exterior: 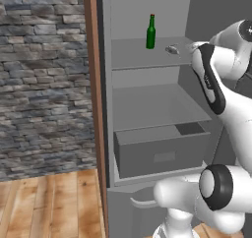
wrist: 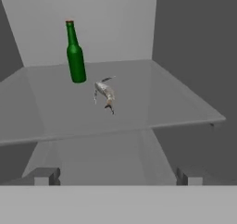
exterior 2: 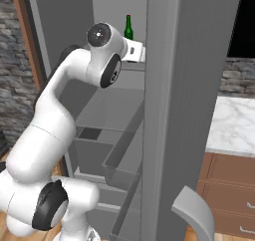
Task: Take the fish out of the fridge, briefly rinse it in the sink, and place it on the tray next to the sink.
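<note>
The fridge [exterior: 147,109] stands open; on its top shelf the fish [wrist: 105,93] lies near a green bottle [wrist: 74,54]; the claw [wrist: 118,176] is wide

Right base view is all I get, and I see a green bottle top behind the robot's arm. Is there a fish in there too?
Observer: Yes, the fish lies on the same fridge shelf as the bottle, a little in front of it and not touching it.
Operator: Is the robot holding it?
Observer: No, the gripper is short of the shelf's front edge, its jaws wide open with nothing between them.
Operator: What's under that shelf?
Observer: In the left base view, another shelf, then a grey drawer.
</note>
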{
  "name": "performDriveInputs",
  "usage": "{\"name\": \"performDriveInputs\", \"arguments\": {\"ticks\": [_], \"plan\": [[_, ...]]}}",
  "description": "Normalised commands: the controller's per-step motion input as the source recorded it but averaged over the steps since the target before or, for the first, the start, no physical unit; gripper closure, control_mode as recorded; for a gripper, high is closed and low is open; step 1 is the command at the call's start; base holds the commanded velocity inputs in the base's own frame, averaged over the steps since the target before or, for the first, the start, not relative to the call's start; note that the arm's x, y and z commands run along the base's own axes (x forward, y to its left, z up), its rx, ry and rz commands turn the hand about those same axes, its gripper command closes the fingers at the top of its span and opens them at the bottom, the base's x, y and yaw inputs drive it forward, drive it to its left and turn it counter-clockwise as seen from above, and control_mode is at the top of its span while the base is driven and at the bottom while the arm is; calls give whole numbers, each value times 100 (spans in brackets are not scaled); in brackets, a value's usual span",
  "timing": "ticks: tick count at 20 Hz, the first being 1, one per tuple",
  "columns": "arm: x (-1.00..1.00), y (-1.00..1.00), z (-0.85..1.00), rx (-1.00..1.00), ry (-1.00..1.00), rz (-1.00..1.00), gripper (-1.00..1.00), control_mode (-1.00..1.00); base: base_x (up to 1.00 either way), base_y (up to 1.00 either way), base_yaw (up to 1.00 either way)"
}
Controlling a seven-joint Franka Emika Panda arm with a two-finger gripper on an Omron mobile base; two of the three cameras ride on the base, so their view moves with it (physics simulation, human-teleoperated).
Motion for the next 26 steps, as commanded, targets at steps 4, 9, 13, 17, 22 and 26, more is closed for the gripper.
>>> {"name": "performDriveInputs", "arguments": {"ticks": [4, 9, 13, 17, 22, 26], "plan": [[85, 0, -12, 0, 0, 0, -100, -100, 0, 0, 0], [78, 0, -14, 0, 0, 0, -100, -100, 0, 0, 0], [75, 0, -9, 1, 0, 0, -100, -100, 0, 0, 0], [78, 0, -9, 2, 0, 0, -100, -100, 0, 0, 0], [69, 0, -8, 2, 0, 0, -100, -100, 0, 0, 0], [65, 0, -19, 5, 0, 0, -100, -100, 0, 0, 0]]}}
